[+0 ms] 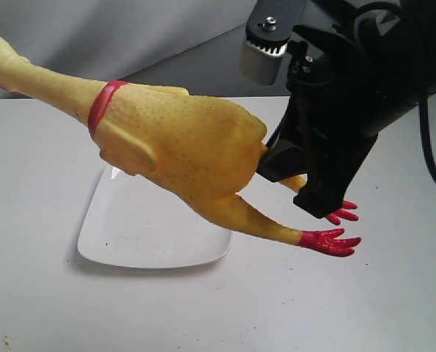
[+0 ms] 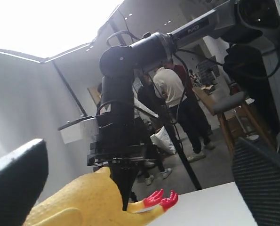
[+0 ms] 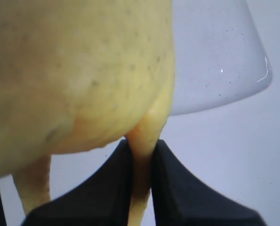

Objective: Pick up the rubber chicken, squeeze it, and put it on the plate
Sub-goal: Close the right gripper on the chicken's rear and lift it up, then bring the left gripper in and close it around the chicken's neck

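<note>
The rubber chicken [image 1: 181,139] hangs in the air, stretched slantwise above the white square plate [image 1: 115,246], its head end running off the upper left. My right gripper [image 1: 294,182] is shut on one yellow leg close to the body; both red feet [image 1: 331,240] stick out beyond it. The right wrist view shows the two black fingers [image 3: 109,188] pinching that leg under the chicken's body [image 3: 83,70], with the plate [image 3: 215,56] beneath. My left gripper [image 2: 139,160] is open, holds nothing, and faces the chicken [image 2: 78,202] from its head end.
The plate rests on a white table [image 1: 335,308] with a grey backdrop behind. In the left wrist view the black right arm [image 2: 118,117] rises above the chicken, and people and furniture stand beyond the table.
</note>
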`<act>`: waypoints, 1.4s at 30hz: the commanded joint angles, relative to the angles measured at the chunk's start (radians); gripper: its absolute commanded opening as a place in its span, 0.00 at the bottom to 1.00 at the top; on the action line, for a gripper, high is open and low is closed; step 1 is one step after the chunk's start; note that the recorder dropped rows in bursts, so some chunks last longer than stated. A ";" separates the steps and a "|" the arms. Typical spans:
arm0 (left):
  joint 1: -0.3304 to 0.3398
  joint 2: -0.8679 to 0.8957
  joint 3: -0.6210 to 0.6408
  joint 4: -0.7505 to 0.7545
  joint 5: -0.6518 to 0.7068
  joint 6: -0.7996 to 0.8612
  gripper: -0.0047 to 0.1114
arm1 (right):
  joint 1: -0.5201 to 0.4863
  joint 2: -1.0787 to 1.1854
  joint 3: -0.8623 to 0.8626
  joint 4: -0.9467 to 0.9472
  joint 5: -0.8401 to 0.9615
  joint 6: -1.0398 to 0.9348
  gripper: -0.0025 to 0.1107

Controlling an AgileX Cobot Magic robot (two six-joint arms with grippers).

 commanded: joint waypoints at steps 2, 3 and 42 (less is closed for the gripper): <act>0.002 0.003 -0.005 -0.004 -0.007 -0.088 0.94 | 0.004 -0.006 0.001 0.024 -0.018 0.005 0.02; 0.002 0.003 -0.005 -0.014 -0.007 -0.083 0.94 | 0.004 -0.006 0.001 0.024 -0.018 0.005 0.02; -0.465 0.656 -0.261 -0.083 0.517 1.196 0.94 | 0.004 -0.006 0.001 0.095 -0.020 0.027 0.02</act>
